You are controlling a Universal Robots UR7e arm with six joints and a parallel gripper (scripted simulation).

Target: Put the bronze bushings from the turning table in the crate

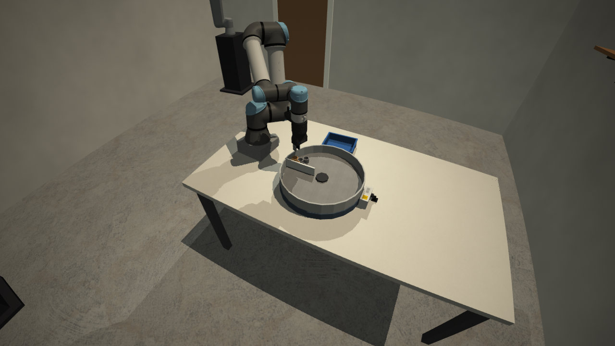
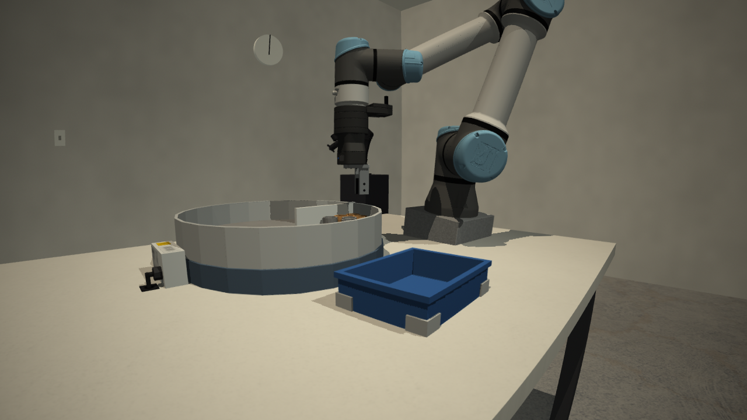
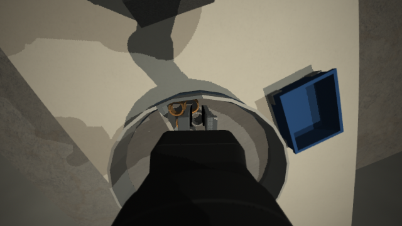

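Note:
My gripper (image 1: 296, 150) (image 2: 362, 193) (image 3: 196, 112) is partly open and empty. It hangs pointing down above the rim side of the turning table (image 1: 322, 210) (image 2: 282, 248), over the bushings. Bronze bushings (image 1: 295, 158) (image 2: 347, 215) (image 3: 176, 114) lie crowded between the wall and the divider; another, partly behind a finger in the wrist view, stands close to the wall. Steel bushings (image 1: 306, 159) (image 2: 328, 220) stand beside them; one shows below the gap between the fingers. The fingers and gripper body hide part of the group. The blue crate (image 1: 339, 144) (image 2: 383, 305) (image 3: 339, 100) is empty.
A pale divider (image 1: 299, 166) (image 2: 316, 214) runs inward from the turning table's wall. A dark hub (image 1: 321, 177) sits at the centre. A white box (image 1: 364, 198) (image 2: 172, 269) is at the outer wall. The crate stands close beside the turning table, with grey corner brackets.

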